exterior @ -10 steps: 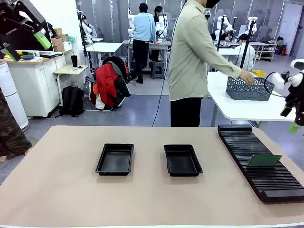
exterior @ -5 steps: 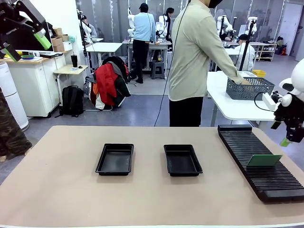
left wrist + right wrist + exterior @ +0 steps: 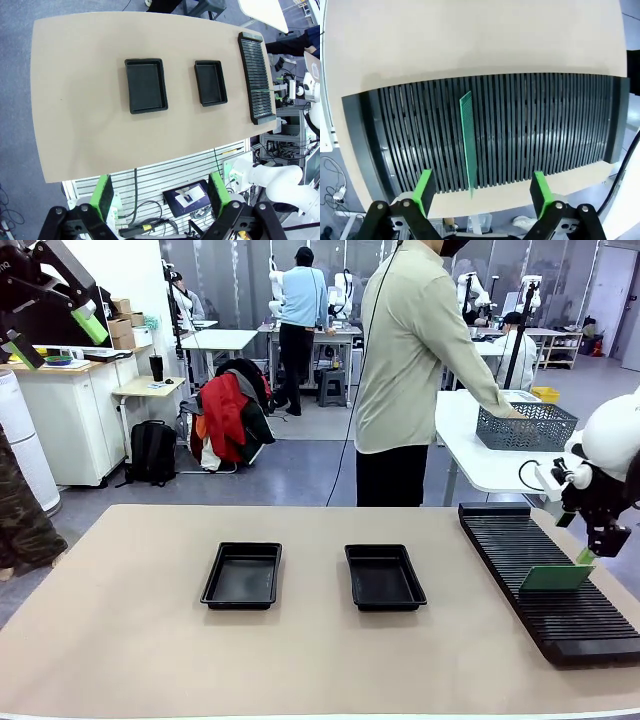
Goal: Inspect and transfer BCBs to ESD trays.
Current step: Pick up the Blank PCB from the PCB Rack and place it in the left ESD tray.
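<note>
One green BCB point(image 3: 556, 577) stands upright in a slot of the long black ribbed rack point(image 3: 545, 575) at the table's right. My right gripper point(image 3: 590, 550) hangs open just above the board's right end, not touching it. In the right wrist view the BCB point(image 3: 468, 142) shows edge-on between my open right gripper point(image 3: 482, 192) and the rack point(image 3: 530, 130). Two black ESD trays, the left one point(image 3: 242, 575) and the right one point(image 3: 384, 577), lie with nothing in them mid-table. My left gripper point(image 3: 55, 337) is raised high at the far left, open, looking down on both trays point(image 3: 146, 85) point(image 3: 210, 82).
A person stands beyond the far edge, turned to a white side table with a hand at a grey wire-mesh basket point(image 3: 525, 425). The tan tabletop point(image 3: 130, 640) is bare around the trays. The rack runs along the right edge.
My right arm has swung down and inward from the far right to just over the board in the rack. The left arm, trays and board have not moved.
</note>
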You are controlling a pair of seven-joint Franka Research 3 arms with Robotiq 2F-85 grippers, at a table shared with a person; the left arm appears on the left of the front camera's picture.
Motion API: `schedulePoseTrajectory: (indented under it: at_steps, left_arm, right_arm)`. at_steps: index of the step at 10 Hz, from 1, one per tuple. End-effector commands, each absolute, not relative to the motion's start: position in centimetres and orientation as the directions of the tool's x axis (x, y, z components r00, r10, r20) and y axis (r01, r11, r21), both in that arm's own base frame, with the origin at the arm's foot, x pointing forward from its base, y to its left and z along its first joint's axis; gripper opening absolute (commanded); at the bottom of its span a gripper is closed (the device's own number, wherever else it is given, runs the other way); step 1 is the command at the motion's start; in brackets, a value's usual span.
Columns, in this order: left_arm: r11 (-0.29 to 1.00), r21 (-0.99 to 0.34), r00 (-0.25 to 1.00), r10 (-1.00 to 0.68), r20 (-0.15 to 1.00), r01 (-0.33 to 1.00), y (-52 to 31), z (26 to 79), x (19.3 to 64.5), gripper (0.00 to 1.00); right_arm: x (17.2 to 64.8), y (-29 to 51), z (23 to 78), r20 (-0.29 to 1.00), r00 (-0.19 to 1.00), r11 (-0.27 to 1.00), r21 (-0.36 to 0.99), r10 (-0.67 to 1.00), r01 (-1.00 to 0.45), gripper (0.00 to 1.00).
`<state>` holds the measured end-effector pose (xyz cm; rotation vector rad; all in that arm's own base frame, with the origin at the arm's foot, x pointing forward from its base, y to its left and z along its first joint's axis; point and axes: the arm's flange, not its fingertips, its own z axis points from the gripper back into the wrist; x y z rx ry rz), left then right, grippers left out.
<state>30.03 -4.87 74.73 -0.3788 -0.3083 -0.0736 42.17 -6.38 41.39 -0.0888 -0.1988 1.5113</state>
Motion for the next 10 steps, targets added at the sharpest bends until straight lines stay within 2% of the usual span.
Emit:
schedulePoseTrajectory:
  at_steps: [1,7,10]
  left_arm:
    - [0.927,-0.354,0.951,-0.011,0.31,0.126,-4.9,74.7,30.1,1.0]
    - [0.927,-0.354,0.951,-0.011,0.31,0.126,-4.9,74.7,30.1,1.0]
    - [0.927,-0.354,0.951,-0.011,0.31,0.126,-4.9,74.7,30.1,1.0]
  right_arm:
    - [42.7,-6.6,39.6,0.038,0.015,0.022,-0.189,0.999,-0.982,1.0]
    - [43.9,-6.3,35.7,0.057,-0.019,-0.012,-0.127,0.998,-0.992,1.0]
    - [43.3,-6.3,36.2,0.047,0.002,0.007,-0.102,0.999,-0.995,1.0]
